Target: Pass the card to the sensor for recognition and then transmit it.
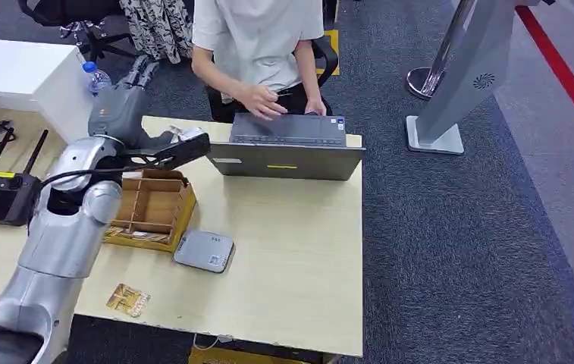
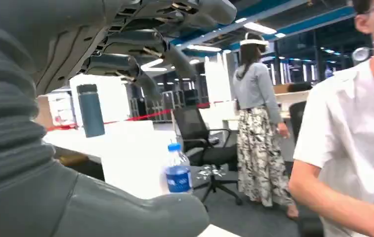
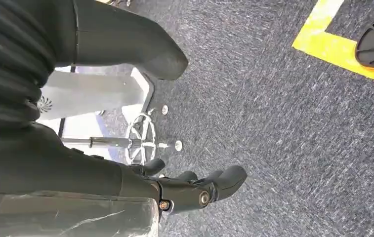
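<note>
Left hand [image 1: 128, 95] up high past the wooden box [image 1: 153, 208], fingers [image 2: 140, 54] spread, holding nothing. Card [image 1: 127, 299] flat on the counter's [image 1: 299, 258] near edge, sensor [image 1: 204, 251] close by. Picking up not begun; probably reach down next.

the head view is evenly lit from above, bright and soft, with only faint shadows under the laptop [image 1: 287, 155] and the wooden box [image 1: 151, 208] on the table [image 1: 299, 250]. the silver arm [image 1: 71, 220] carries pale highlights. the picture is slightly soft, with fine detail smeared. in the left wrist view, ceiling strip lights [image 2: 261, 27] glare white and the white desk [image 2: 125, 148] is nearly washed out; the left hand [image 2: 76, 148] close to the lens is out of focus and shaded, and the person in the white shirt [image 2: 353, 138] is blurred. the right wrist view is dimmer: the right hand [image 3: 185, 190] is dark, while the carpet [image 3: 283, 113] is grainy but fairly sharp.
</note>
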### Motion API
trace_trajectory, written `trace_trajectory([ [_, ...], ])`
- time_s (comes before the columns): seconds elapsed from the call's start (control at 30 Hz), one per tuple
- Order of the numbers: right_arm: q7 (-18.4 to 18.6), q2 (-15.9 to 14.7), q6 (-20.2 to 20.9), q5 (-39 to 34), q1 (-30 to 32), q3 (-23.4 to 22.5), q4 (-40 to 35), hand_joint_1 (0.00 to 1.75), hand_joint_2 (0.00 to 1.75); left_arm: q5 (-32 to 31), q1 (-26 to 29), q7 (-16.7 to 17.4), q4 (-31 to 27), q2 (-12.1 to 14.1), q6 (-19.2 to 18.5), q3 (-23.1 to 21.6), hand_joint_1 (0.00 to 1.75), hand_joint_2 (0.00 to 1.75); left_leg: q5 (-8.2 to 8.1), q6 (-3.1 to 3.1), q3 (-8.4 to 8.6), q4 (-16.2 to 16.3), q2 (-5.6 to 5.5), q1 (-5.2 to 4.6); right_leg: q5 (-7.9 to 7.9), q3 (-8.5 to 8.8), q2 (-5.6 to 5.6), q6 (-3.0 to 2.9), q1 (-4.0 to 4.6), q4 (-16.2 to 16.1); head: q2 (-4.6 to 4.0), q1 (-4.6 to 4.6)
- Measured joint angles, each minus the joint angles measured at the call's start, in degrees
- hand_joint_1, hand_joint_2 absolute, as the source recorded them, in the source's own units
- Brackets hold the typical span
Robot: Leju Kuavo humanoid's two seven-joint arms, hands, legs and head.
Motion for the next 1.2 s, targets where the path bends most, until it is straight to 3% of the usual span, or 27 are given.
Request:
trace_trajectory([
  [0.17, 0.0, 0.0, -0.6, -1.7, 0.2, -0.6, 0.0, 0.00, 1.75, 5.9, 5.4, -2.7, -6.8, 2.4, -5.0, 0.0, 0.00, 1.75, -0.07, 0.03, 0.01, 0.0, 0.08, 0.00, -0.02, -0.02, 0.09, -0.02, 0.00, 0.0, 0.00, 0.02],
  [0.27, 0.0, 0.0, -0.7, -2.6, 0.5, -1.7, 0.0, 0.00, 1.75, 8.9, 9.7, -4.9, -10.8, 7.4, -8.5, -0.8, 0.00, 1.75, -0.08, 0.01, 0.07, -0.1, 0.21, 0.00, -0.03, -0.05, 0.18, -0.03, 0.00, 0.0, 0.00, 0.02],
  [0.47, -0.3, 0.0, -0.9, -3.1, 0.8, -3.3, -0.1, 0.00, 1.75, 10.3, 16.4, -7.5, -15.0, 18.2, -10.4, -4.3, 0.00, 1.75, -0.07, 0.00, 0.09, -0.2, 0.23, 0.01, -0.08, -0.09, 0.19, -0.10, 0.01, 0.0, 0.00, 0.02],
  [0.6, -0.7, 0.0, -0.9, -3.1, 0.8, -4.1, -0.1, 0.00, 1.75, 10.1, 20.0, -7.1, -15.5, 22.0, -10.1, -6.1, 0.00, 1.75, -0.07, 0.00, 0.08, -0.2, 0.22, 0.01, -0.09, -0.08, 0.17, -0.11, 0.00, 0.0, 0.00, 0.02],
  [0.8, -2.1, 0.0, -1.5, -3.0, 0.6, -4.3, -0.3, 0.00, 1.75, 6.5, 24.5, -4.7, -14.7, 23.8, -6.1, -6.5, 0.00, 1.75, -0.08, 0.01, 0.06, -0.2, 0.20, -0.01, -0.09, -0.07, 0.15, -0.10, -0.01, 0.0, 0.00, 0.02],
  [1.07, -2.5, 0.0, -1.9, -3.0, 0.2, -4.4, -0.3, 0.00, 1.75, 5.8, 26.5, -4.5, -13.6, 24.1, -4.9, -6.5, 0.00, 1.75, -0.08, 0.01, 0.07, -0.2, 0.19, -0.01, -0.09, -0.06, 0.11, -0.10, -0.01, 0.0, 0.00, 0.02],
  [1.2, -3.3, 0.0, -2.2, -2.8, 0.2, -4.4, -0.3, 0.00, 1.75, 2.7, 29.1, -5.6, -13.4, 23.3, 0.4, -6.3, 0.00, 1.75, -0.08, 0.00, 0.08, -0.2, 0.20, -0.01, -0.09, -0.07, 0.13, -0.11, -0.01, 0.0, 0.00, 0.02],
])
